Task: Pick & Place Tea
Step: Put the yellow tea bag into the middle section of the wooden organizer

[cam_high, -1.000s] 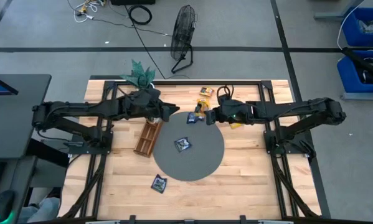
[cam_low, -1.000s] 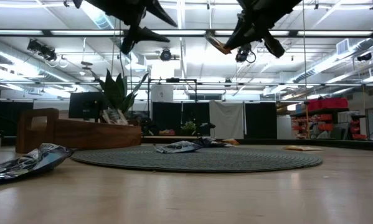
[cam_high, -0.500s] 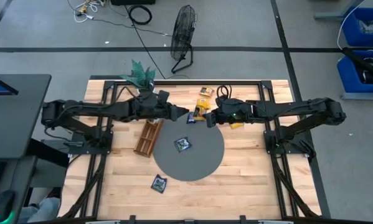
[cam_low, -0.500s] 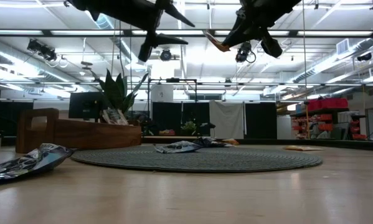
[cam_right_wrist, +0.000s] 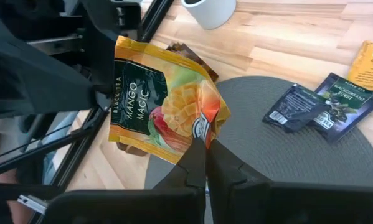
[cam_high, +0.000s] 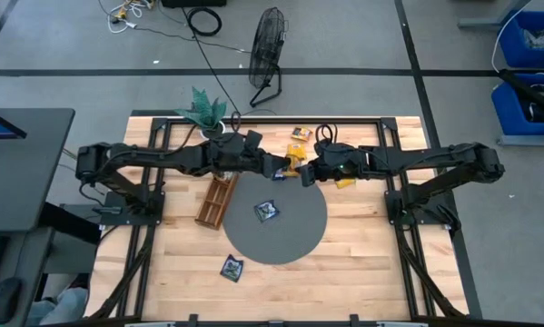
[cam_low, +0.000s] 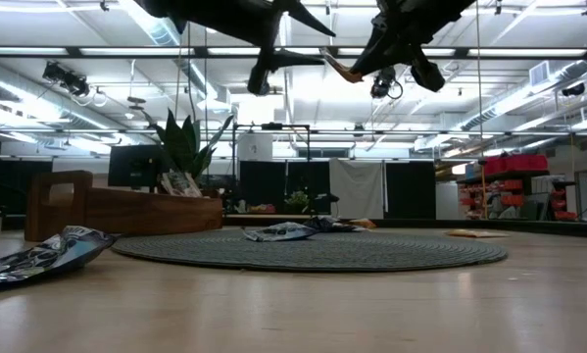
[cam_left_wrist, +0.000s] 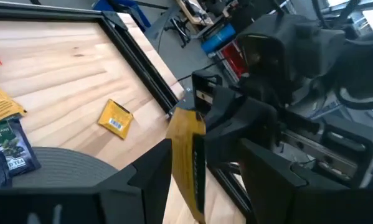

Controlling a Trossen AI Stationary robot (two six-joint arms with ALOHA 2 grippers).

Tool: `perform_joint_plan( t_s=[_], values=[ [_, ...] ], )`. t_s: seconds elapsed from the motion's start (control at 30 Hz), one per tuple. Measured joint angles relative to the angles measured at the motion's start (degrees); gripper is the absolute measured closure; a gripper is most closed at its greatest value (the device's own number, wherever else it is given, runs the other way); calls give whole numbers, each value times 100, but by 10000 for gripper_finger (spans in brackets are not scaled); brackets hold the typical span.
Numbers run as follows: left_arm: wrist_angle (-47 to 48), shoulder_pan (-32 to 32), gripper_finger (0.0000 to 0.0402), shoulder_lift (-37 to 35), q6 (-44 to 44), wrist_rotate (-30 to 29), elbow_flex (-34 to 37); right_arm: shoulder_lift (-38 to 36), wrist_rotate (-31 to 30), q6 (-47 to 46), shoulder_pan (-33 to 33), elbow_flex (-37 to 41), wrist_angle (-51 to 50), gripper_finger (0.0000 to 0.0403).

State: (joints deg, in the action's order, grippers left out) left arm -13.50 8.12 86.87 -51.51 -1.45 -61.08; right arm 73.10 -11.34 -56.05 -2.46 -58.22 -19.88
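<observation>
My right gripper point(cam_high: 306, 171) is shut on a yellow-orange mango tea sachet point(cam_right_wrist: 161, 102) and holds it high above the far edge of the round grey mat point(cam_high: 290, 238). My left gripper point(cam_left_wrist: 205, 146) is open, and its fingers stand on either side of the same sachet point(cam_left_wrist: 187, 155), seen edge-on. A dark sachet point(cam_high: 267, 211) lies flat on the mat and another point(cam_high: 232, 267) on the wood near the front edge. Two dark sachets point(cam_right_wrist: 292, 107) overlap on the mat's far rim. Yellow sachets point(cam_high: 299, 134) lie near the far edge. My right gripper pinches the mango sachet between its two fingers at the middle of one edge point(cam_right_wrist: 200, 129). The sachet is lifted clear of the table and stands out beyond the fingertips, its printed face toward the right wrist camera. My left gripper: whether a finger point(cam_left_wrist: 152, 168) touches the sachet, I cannot tell.
A long narrow wooden tray point(cam_high: 217, 200) lies left of the mat. A potted plant point(cam_high: 202, 107) stands at the far left corner, in a white pot. Another yellow sachet point(cam_high: 344, 182) lies under the right arm.
My left gripper has travelled toward the table's right, from above the tray's far end to the sachet held by my right gripper, and its fingers now stand around that sachet. My right gripper and the sachet have kept still.
</observation>
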Motion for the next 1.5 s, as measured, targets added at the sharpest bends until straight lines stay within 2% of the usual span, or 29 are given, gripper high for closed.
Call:
perform_joint_plan(
  t_s=[0.33, 0.5, 0.67, 0.87, 0.93, 1.1, 1.33, 1.5],
  values=[
    [339, 5, 215, 173, -186, 20, -29, 0, 57, 151, 2, 0, 77, 403],
    [438, 10, 235, 173, -192, 18, -29, 2, 157, 332, 2, 0, 75, 403],
    [441, 9, 285, 173, -190, 20, -29, 2, 193, 514, 2, 0, 79, 403],
    [435, 11, 384, 173, 232, 396, -29, 2, 197, 653, 4, 0, 79, 403],
    [446, 11, 394, 173, 220, 419, -29, 2, 202, 764, 4, 0, 76, 400],
    [622, 11, 398, 147, 174, 428, -29, -46, 422, 957, 15, 0, 35, 360],
    [1413, 51, 399, -90, 79, 428, -20, -428, 499, 1365, 19, 1, -310, 290],
    [2018, 244, 400, -538, -257, 611, -22, -771, 696, 2100, 161, 2, 106, 272]
  ],
)
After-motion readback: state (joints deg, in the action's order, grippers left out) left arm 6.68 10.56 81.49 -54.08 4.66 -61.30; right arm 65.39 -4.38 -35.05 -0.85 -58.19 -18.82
